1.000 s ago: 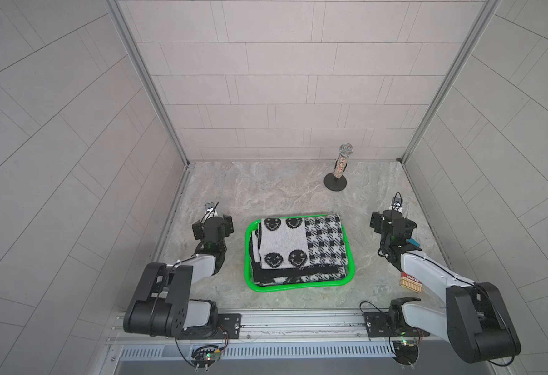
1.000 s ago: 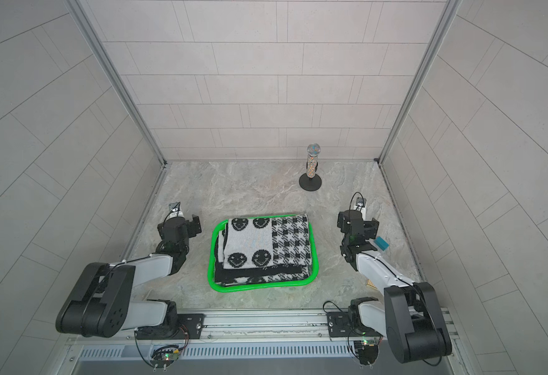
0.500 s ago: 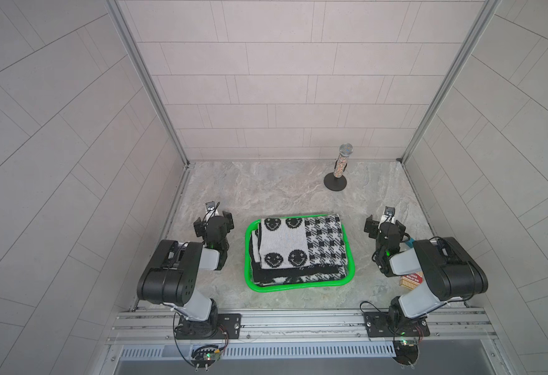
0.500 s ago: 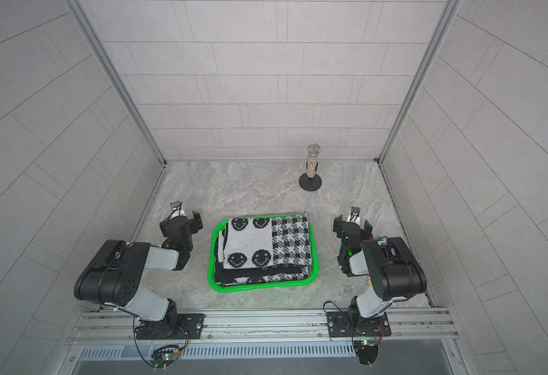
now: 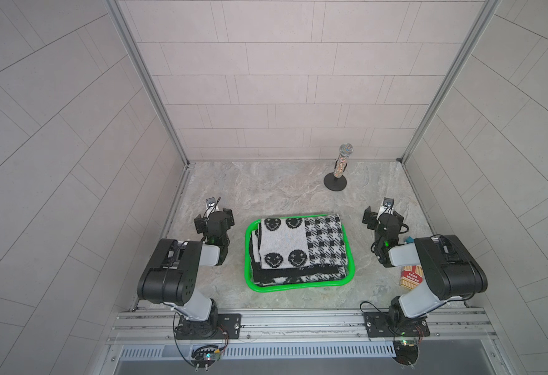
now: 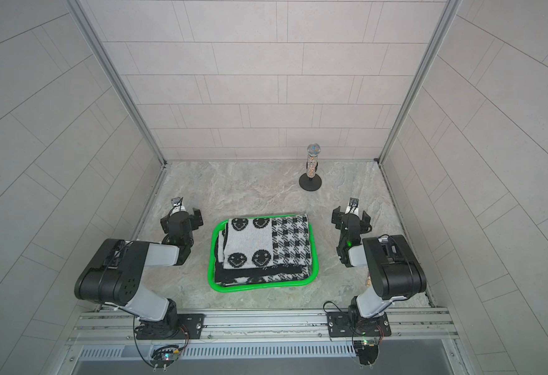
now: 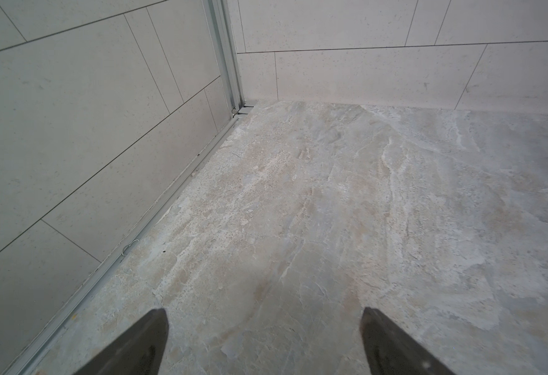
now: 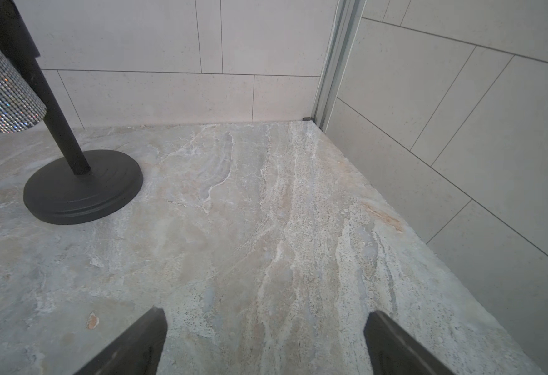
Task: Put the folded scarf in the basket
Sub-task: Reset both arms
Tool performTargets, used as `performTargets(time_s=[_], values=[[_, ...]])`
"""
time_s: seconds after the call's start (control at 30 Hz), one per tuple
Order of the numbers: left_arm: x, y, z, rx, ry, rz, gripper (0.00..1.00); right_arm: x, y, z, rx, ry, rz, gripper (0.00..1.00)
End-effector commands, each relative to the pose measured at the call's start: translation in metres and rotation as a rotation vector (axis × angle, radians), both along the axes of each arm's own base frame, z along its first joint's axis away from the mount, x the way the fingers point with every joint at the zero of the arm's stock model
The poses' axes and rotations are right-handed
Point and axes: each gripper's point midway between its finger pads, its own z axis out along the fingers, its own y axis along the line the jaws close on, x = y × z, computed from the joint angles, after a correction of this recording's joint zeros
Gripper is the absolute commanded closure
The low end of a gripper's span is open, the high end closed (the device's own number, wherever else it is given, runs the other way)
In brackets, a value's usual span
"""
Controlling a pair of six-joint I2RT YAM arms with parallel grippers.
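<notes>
Scarf (image 5: 295,246) in basket (image 5: 298,287), microphone stand (image 5: 340,170) behind to right, box (image 5: 410,277) right

Top views look down — wrist views skim the tabletop (image 7: 331,227).

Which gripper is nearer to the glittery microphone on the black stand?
Right. The right gripper, open, is a short way in front of the microphone, slightly to its right. The left gripper, also open, is beyond the basket, much farther away.

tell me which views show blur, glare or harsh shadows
In both top views, even light, sharp focus, no hard shadow around the basket. In the left wrist view, the tabletop is sharp but the jaws are blurred. In the right wrist view, likewise; the rhinestone microphone glints.
</notes>
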Motion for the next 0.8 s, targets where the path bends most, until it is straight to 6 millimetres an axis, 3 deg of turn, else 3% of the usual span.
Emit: performTargets(time_s=[0.0,0.77], values=[[0.0010,0.0023,0.0014,-0.008,-0.009,0.006,0.00,-0.0028,-0.0017,-0.0026,-0.011,0.021,-0.003,0.00],[-0.0019,0.0046,0.0031,-0.011,-0.022,0.021,0.00,-0.0028,-0.0016,-0.0030,-0.007,0.022,-0.003,0.00]])
